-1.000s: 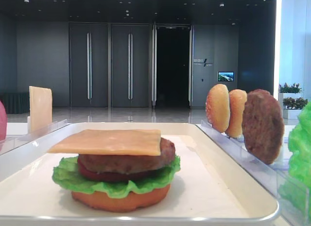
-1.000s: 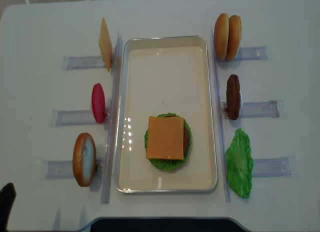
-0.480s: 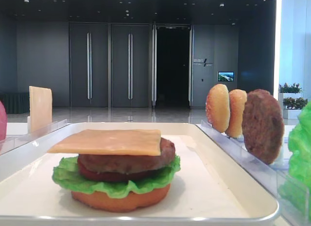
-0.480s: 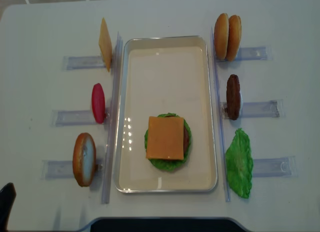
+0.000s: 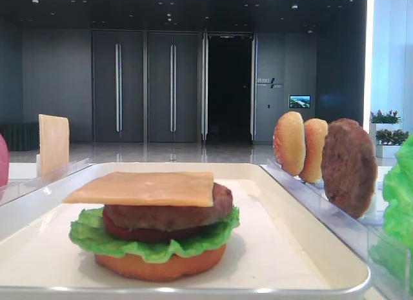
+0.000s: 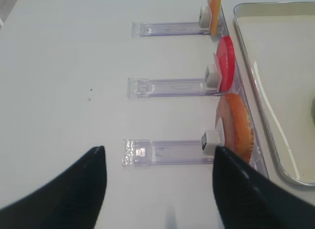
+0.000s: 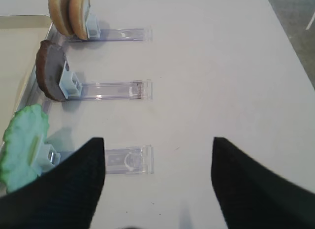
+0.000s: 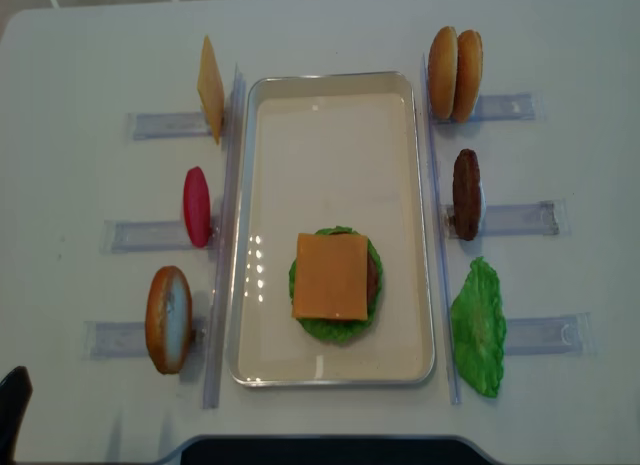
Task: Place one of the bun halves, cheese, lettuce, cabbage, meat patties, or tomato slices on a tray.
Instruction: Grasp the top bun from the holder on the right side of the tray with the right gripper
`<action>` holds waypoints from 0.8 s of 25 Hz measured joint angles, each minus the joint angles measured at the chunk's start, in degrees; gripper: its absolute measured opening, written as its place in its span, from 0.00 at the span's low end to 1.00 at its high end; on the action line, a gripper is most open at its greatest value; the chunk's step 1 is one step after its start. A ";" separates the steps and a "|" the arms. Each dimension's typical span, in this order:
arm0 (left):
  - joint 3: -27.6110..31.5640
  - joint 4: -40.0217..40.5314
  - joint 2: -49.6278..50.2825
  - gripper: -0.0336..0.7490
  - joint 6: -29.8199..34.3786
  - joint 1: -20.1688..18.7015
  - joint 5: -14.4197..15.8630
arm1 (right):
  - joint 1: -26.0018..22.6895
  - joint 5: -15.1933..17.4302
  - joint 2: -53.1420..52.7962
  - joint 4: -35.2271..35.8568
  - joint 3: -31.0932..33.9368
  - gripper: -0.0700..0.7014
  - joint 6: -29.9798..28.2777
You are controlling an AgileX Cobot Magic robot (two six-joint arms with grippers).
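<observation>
The white tray holds a stack with cheese on top, then a meat patty, lettuce and a flat bun disc. Left of the tray, a cheese slice, a tomato slice and a bun half stand on racks. To its right are two bun halves, a patty and lettuce. My left gripper is open and empty over the table beside the bun half. My right gripper is open and empty, right of the lettuce.
Clear plastic racks lie along both sides of the tray, with long clear strips against its rim. A dark part of the left arm shows at the bottom left corner of the overhead view.
</observation>
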 joint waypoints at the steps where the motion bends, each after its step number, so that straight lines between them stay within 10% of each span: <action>1: 0.00 0.00 0.00 0.70 0.00 0.00 0.00 | 0.00 0.00 0.00 0.00 0.00 0.70 0.00; 20: 0.00 0.00 0.00 0.70 0.00 0.00 -0.05 | 0.00 2.55 22.14 2.09 -8.67 0.66 1.10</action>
